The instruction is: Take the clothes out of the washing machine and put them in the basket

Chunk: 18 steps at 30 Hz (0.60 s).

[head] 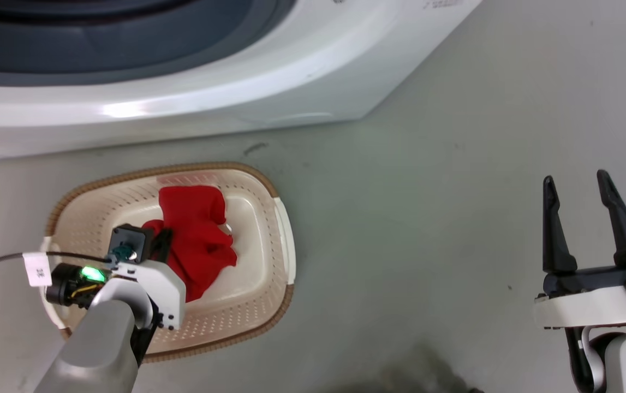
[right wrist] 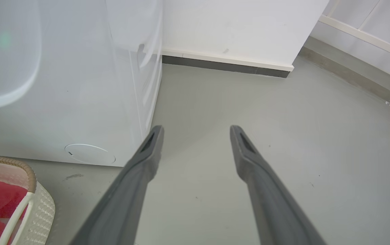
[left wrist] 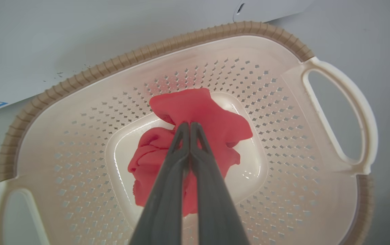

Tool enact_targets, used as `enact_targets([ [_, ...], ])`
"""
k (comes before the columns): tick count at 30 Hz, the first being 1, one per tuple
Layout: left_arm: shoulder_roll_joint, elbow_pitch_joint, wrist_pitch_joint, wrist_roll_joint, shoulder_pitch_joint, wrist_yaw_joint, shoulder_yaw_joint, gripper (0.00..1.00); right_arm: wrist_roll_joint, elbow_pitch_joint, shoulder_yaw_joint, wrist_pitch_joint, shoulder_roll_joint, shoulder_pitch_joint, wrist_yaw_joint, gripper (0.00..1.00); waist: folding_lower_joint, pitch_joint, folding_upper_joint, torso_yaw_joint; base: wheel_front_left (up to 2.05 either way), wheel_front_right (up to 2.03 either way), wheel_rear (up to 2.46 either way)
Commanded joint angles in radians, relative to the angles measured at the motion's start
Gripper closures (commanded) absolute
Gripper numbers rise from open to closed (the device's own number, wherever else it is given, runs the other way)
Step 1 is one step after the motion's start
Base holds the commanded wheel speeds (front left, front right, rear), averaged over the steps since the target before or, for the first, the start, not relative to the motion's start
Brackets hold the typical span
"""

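Grey floor [head: 427,229] in front of a white washing machine [head: 236,103]; red clothes [head: 198,240] are down in the basket [head: 285,229].

Basket sits on the floor just in front of the washing machine, not touching it, below the grey rubber ring [head: 127,49]. Red clothes lie crumpled on the basket's bottom, one end draped up the basket wall nearest the machine; can't tell how many pieces. Left arm [head: 94,344] reaches down into the basket. Left jaws are clenched tight, tips on a bunched fold at the top of the red heap, and look to be pinching it. Right jaws are released, fingers [head: 555,240] spread wide, over bare floor well to the right of the basket.
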Motion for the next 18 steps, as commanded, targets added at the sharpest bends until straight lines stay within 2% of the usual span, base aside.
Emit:
enact_targets([
  [1,-0.003,0.010,-0.005,0.006,-0.023,0.007,0.009,1.00,0.005,-0.012,-0.002,-0.002,0.000,-0.018,-0.001,0.00,-0.0002,0.054,0.0000,-0.028,0.00,0.00,0.00],
  [9,-0.022,0.084,-0.004,0.029,-0.073,0.018,0.030,1.00,-0.026,-0.039,-0.013,-0.002,0.000,-0.016,-0.001,0.00,-0.0002,0.115,0.0000,-0.024,0.00,0.00,0.00],
  [15,-0.051,0.122,-0.004,0.028,-0.079,0.035,0.054,1.00,-0.031,-0.059,-0.033,-0.002,0.000,-0.012,-0.001,0.00,-0.0002,0.118,0.0000,-0.021,0.00,0.00,0.00],
  [16,-0.055,0.125,-0.004,0.033,-0.087,0.045,0.054,0.54,-0.039,-0.065,-0.038,-0.002,0.000,-0.011,-0.001,0.00,-0.0002,0.117,0.0000,-0.017,0.00,0.00,0.00],
  [17,-0.058,0.129,-0.004,0.029,-0.092,0.059,0.064,0.00,-0.041,-0.069,-0.041,-0.002,0.000,-0.010,-0.001,0.00,-0.0002,0.115,0.0000,-0.013,0.00,0.00,0.00],
  [18,-0.062,0.132,-0.004,0.028,-0.091,0.066,0.068,0.00,-0.046,-0.070,-0.043,-0.002,0.000,-0.009,-0.001,0.00,-0.0002,0.111,0.0000,-0.010,0.00,0.00,0.00],
])
